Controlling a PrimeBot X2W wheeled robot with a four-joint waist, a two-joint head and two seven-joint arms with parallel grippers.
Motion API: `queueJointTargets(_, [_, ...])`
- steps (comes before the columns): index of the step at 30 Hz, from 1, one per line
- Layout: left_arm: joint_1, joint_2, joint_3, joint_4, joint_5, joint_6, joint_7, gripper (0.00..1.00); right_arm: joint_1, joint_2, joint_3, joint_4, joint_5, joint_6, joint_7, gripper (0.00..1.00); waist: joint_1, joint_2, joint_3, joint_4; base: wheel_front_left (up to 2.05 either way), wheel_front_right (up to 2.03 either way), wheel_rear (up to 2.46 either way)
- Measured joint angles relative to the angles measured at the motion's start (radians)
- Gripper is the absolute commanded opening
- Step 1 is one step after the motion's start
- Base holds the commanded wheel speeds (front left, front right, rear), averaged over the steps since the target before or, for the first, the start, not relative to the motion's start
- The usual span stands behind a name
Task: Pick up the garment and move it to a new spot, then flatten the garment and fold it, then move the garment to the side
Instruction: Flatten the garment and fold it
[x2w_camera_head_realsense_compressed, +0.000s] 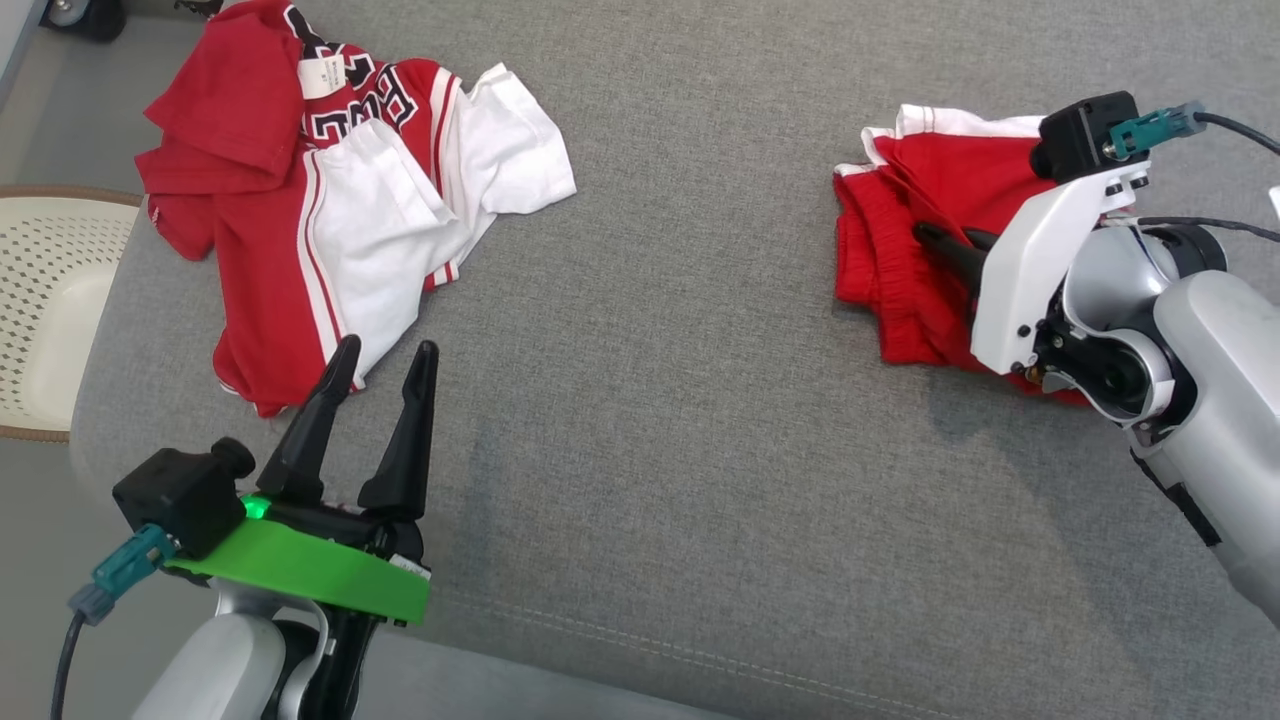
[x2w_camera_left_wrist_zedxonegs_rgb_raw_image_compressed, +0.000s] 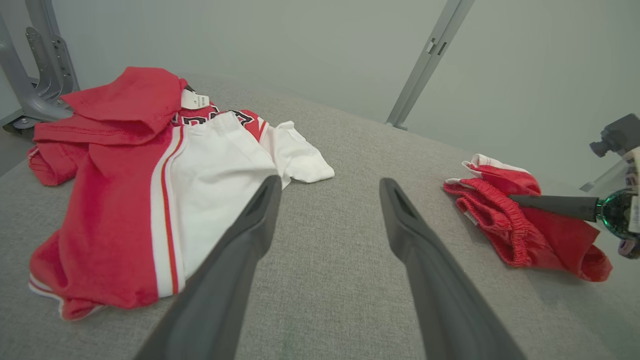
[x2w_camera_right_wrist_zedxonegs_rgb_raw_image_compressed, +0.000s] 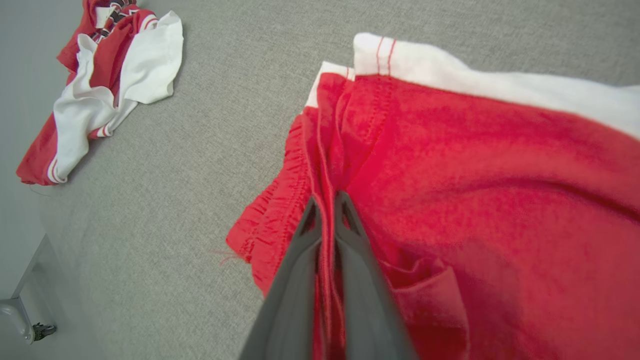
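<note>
Head view: pale basket (x2w_camera_head_realsense_compressed: 50, 300) near jersey (x2w_camera_head_realsense_compressed: 330, 220)

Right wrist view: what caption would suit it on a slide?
Right gripper shut on a fold of red shorts lying on a grey fabric surface.

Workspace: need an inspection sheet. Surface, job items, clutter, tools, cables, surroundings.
Surface: grey cushion, bare between the two garments, stitched seam near the front edge.
Job's things: red shorts, bunched, lying on the robot's right side.
Clutter: red-and-white jersey, crumpled on the left side, apart from the shorts.
Tools: left tool open and holding nothing, tips by the jersey's near edge; right tool shut on a ridge of the shorts.
Cables: right-arm cable and left-arm cable, each running off a teal connector, clear of the fabric.
Surroundings: cream perforated basket left of the cushion; grey metal strut behind.
</note>
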Motion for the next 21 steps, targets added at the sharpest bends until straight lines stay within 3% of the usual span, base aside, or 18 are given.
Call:
queueJointTargets(5, [-0.015, -0.001, 0.0, 0.009, 0.003, -0.005, 0.0, 1.0, 0.0, 0.026, 0.014, 0.014, -0.011, -0.005, -0.003, 0.0, 0.0, 0.0, 0.002, -0.003, 0.0, 0.0, 0.0])
queueJointTargets(6, [-0.015, -0.002, 0.001, 0.014, 0.004, -0.005, 0.0, 1.0, 0.0, 0.037, 0.013, 0.019, -0.015, -0.005, -0.012, 0.29, 0.0, 0.0, 0.0, -0.005, 0.0, 0.0, 0.0])
queueJointTargets(7, [-0.015, -0.002, 0.001, 0.018, 0.004, -0.005, 0.0, 1.0, 0.0, 0.047, 0.013, 0.02, -0.017, -0.006, -0.021, 0.82, 0.0, 0.0, -0.002, -0.007, 0.0, 0.0, 0.0])
queueJointTargets(8, [-0.015, -0.002, 0.001, 0.021, 0.004, -0.005, 0.0, 1.0, 0.0, 0.057, 0.013, 0.02, -0.017, -0.006, -0.027, 1.0, 0.0, 0.0, -0.004, -0.009, 0.0, 0.0, 0.0])
queueJointTargets(15, [-0.015, -0.002, 0.008, 0.033, 0.004, -0.005, 0.0, 1.0, 0.001, 0.055, -0.027, 0.0, -0.015, -0.006, -0.078, 1.0, 0.0001, 0.0, -0.025, -0.028, 0.0, 0.0, 0.0])
queueJointTargets(21, [-0.009, 0.011, 0.036, 0.027, 0.004, -0.004, -0.001, 1.0, 0.034, -0.043, -0.085, -0.009, -0.009, -0.025, -0.089, 1.0, 0.0001, 0.0, -0.034, -0.055, 0.0, 0.0, 0.0])
